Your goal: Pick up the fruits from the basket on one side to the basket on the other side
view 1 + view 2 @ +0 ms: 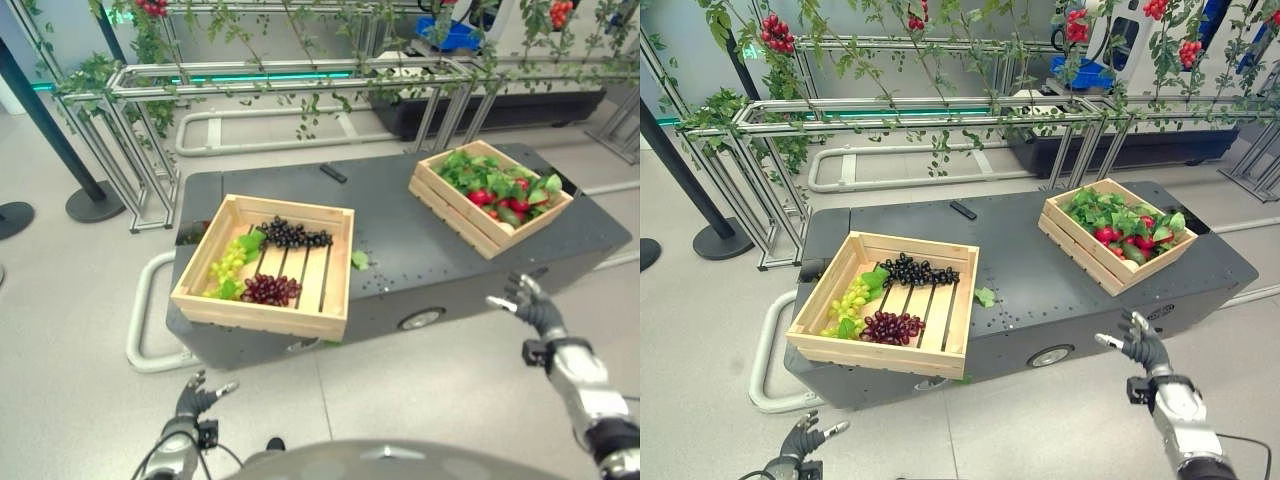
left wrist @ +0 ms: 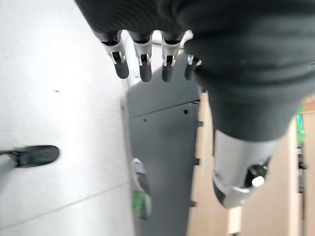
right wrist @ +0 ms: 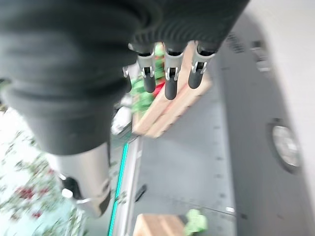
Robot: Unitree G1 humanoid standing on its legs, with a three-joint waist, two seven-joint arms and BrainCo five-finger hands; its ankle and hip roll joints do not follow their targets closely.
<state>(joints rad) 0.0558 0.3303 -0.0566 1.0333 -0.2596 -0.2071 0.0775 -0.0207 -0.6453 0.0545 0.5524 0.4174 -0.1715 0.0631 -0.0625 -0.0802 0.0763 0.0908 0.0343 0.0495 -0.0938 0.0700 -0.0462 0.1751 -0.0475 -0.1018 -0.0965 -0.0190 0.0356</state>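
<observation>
Wooden slats frame the near crate (image 1: 262, 300), which sits at the 9 o'clock side of the dark grey platform (image 1: 400, 240), its near corner jutting past the platform's front edge. Inside it, green grapes (image 1: 228, 264) lie along the 9 o'clock wall, black grapes (image 1: 292, 235) spread across the far end toward 12 o'clock, and a dark red bunch (image 1: 270, 290) rests at the near end toward 6 o'clock, just beside the green ones. Over at 2 o'clock on the platform stands the second wooden crate (image 1: 470, 215), turned at an angle and heaped with green leaves and red fruit (image 1: 500, 195); the two crates are well apart. Between them a loose green leaf (image 1: 360, 260) lies on the deck just beside the near crate, and a small black bar-shaped object (image 1: 333, 173) lies toward the far edge at 12 o'clock. Down at 7 o'clock the left hand (image 1: 197, 397) hangs low over the pale floor, short of the platform, fingers relaxed and holding nothing. At 4 o'clock the right hand (image 1: 532, 303) is raised in front of the platform's near edge, fingers spread loose, nothing in its grasp. Beyond the platform a metal frame (image 1: 290, 75) carries trailing vines with red fruit clusters (image 1: 773, 30).
</observation>
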